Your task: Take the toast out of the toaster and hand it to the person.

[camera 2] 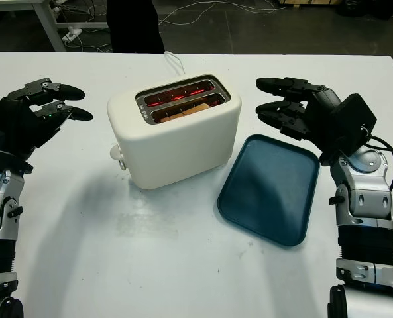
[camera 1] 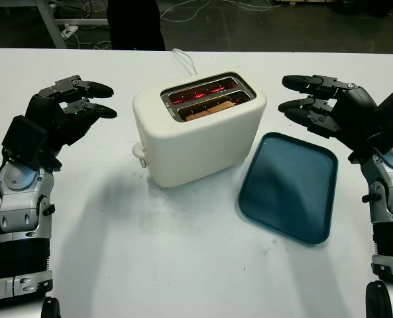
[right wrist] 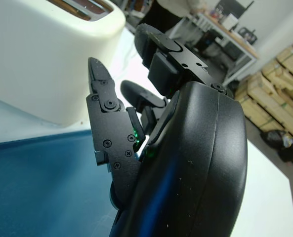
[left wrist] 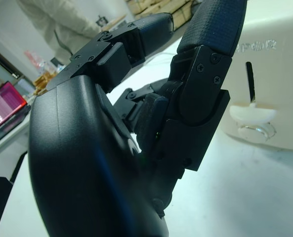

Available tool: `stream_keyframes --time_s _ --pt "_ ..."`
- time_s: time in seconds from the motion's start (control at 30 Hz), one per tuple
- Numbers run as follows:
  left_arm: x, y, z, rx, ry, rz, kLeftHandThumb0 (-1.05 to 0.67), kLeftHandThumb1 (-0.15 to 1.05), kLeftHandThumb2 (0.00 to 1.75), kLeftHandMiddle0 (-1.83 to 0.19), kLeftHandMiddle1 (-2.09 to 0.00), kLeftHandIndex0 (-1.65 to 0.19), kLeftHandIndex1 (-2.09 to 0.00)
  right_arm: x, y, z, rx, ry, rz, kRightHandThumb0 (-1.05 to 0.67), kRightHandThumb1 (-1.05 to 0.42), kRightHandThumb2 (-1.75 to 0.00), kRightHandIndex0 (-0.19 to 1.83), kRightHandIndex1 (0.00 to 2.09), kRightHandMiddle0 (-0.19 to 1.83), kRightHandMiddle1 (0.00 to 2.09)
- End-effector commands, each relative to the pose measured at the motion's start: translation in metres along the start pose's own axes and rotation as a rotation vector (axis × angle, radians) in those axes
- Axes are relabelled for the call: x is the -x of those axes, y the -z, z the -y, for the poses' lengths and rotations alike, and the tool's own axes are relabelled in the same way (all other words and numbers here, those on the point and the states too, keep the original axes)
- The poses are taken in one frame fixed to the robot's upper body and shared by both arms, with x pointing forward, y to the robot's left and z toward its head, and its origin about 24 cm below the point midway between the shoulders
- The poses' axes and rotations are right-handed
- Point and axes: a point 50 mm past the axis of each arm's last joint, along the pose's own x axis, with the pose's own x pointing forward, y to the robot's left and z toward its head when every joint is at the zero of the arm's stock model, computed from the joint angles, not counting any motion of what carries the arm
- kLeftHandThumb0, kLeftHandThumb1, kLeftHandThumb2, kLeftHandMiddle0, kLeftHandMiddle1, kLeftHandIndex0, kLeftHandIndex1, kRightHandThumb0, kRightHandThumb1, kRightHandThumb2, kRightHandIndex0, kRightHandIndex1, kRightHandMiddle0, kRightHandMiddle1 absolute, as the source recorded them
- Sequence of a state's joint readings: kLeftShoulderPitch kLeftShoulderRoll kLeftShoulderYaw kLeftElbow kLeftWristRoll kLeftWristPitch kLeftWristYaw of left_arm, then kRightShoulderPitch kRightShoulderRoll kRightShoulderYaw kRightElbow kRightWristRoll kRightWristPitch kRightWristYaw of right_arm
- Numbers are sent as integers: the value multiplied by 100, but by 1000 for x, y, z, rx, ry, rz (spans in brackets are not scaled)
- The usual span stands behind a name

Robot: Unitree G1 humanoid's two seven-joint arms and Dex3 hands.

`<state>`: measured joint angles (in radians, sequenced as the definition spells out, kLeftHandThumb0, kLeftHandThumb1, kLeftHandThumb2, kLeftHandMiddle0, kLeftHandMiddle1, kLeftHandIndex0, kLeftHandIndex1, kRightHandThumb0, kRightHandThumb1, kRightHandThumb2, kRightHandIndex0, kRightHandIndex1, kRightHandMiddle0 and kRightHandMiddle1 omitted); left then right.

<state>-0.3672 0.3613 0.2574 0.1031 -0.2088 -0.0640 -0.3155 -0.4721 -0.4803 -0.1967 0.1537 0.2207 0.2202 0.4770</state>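
A cream two-slot toaster [camera 1: 199, 136] stands mid-table, its slots glowing red inside. A brown slice of toast [camera 1: 209, 110] sits low in the nearer slot. My left hand [camera 1: 83, 106] hovers open to the left of the toaster, apart from it. My right hand [camera 1: 305, 103] hovers open to the toaster's right, above the far edge of the tray. In the left wrist view the toaster's lever [left wrist: 252, 111] is close by. A person [camera 1: 135, 23] in dark clothes stands behind the table's far edge.
A dark teal tray [camera 1: 290, 187] lies flat just right of the toaster. The toaster's white cord [camera 1: 183, 59] runs off the back of the white table [camera 1: 183, 265]. Desks and cables fill the floor beyond.
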Motion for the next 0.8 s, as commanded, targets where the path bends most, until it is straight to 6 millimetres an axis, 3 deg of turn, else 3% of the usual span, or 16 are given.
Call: stream_keyframes --time_s 0.0,0.77 --pt "0 -1 -1 -6 -3 7 -105 88 0 -79 -84 -76 -73 -2 -5 -2 6 3 8 -24 -88 0 46 83 76 5" --pt "0 -1 -1 -12 -8 8 -105 90 0 -78 -87 -73 -79 -2 -4 -1 -9 -2 17 -26 -87 0 48 82 77 5"
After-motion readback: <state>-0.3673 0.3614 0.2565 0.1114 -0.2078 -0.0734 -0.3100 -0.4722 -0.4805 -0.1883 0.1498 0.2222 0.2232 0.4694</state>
